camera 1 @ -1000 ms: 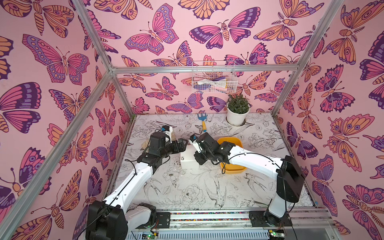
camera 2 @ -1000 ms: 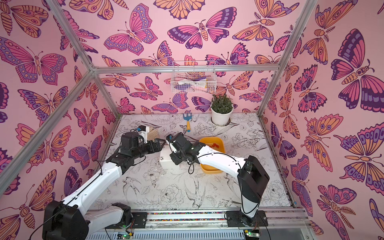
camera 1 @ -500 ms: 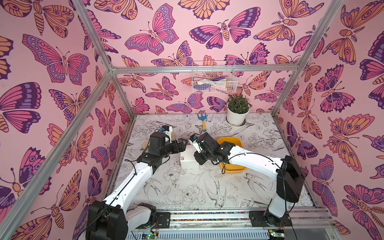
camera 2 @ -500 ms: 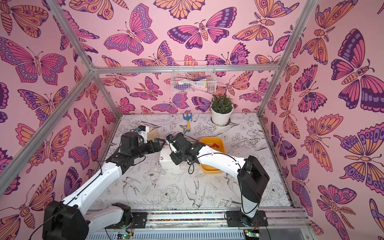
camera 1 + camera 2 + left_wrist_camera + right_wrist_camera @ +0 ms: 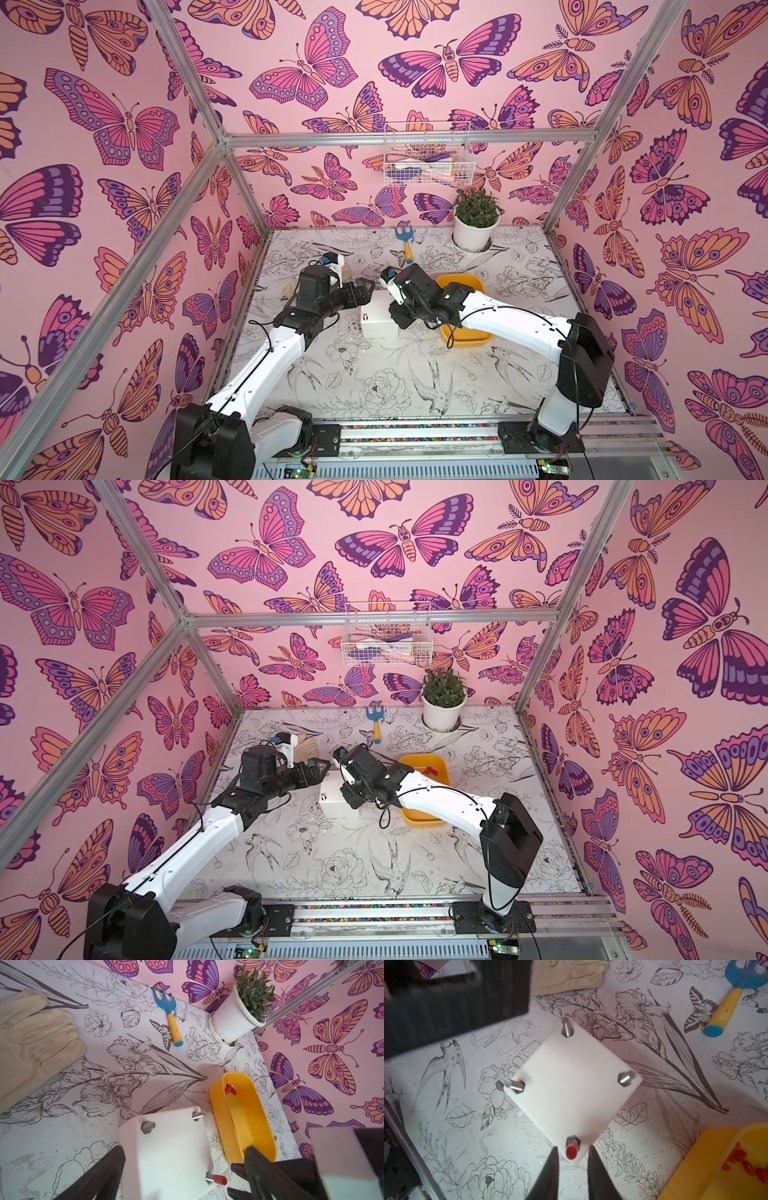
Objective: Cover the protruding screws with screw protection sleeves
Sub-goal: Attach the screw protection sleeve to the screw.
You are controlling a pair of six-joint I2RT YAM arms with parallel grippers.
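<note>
Right end effector (image 5: 573,1147) (hidden overhead) parted around sleeve (image 5: 571,1152); left end effector (image 5: 184,1148) seemingly open.

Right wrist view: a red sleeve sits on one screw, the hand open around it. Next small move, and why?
Probably draw the right hand back off the red sleeve and toward the yellow tray: its jaws stand apart, clear of the sleeve, three bare screws remain, and spare sleeves lie in the tray.

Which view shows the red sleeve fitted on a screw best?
The right wrist view: the sleeve is sharp, whole and unobstructed. The left wrist view shows it sideways near the picture's edge. In both top views it cannot be made out.
</note>
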